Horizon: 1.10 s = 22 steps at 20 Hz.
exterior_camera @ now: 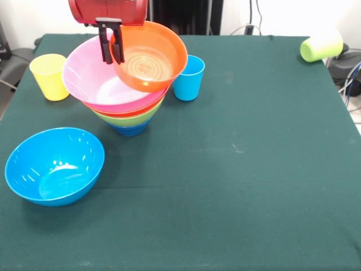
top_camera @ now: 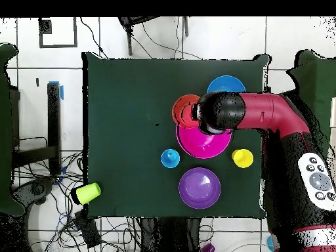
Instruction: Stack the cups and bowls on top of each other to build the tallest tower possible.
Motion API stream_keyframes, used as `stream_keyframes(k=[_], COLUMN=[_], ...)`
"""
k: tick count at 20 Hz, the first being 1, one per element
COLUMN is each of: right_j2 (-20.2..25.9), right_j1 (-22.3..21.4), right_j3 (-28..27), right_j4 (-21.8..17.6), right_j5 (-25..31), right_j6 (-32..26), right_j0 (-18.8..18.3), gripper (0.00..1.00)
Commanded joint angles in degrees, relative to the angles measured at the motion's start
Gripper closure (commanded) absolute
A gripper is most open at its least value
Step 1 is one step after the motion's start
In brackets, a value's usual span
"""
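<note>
The tower (exterior_camera: 127, 107) is a nest of bowls: small dark blue (exterior_camera: 130, 129) at the bottom, then lime green (exterior_camera: 135, 118), orange-red (exterior_camera: 121, 111) and the large pink bowl (exterior_camera: 90, 79) on top. My gripper (exterior_camera: 111, 52) is shut on the left rim of a small orange bowl (exterior_camera: 151, 56). It holds that bowl tilted over the pink bowl's right side. In the overhead view the orange bowl (top_camera: 184, 109) sticks out past the pink bowl (top_camera: 203, 143), and the arm's wrist (top_camera: 220, 111) hides the gripper. A light blue cup (exterior_camera: 189, 78) stands right of the tower and a yellow cup (exterior_camera: 49, 76) left of it.
A light blue bowl (exterior_camera: 54, 165) sits alone at the front left of the table. A lime green cup (exterior_camera: 321, 45) lies on its side at the far right corner. The overhead view shows a purple bowl (top_camera: 199, 188) near the table edge, between the light blue cup (top_camera: 170, 157) and yellow cup (top_camera: 242, 157).
</note>
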Motion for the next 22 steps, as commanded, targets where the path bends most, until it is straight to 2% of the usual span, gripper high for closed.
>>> stream_keyframes(k=[1,12,17,22], right_j2=[3.3,4.4,4.2,4.6], right_j1=[3.3,4.5,5.1,4.8], right_j3=[0.5,-0.6,0.7,0.9], right_j4=[-5.8,-7.6,-9.0,-9.0], right_j5=[0.3,0.8,-1.9,-1.2], right_j6=[-16.6,-15.7,-13.8,-13.6], right_j0=[-0.9,-1.1,-0.8,-0.8], gripper=[1.00,1.00,1.00,1.00])
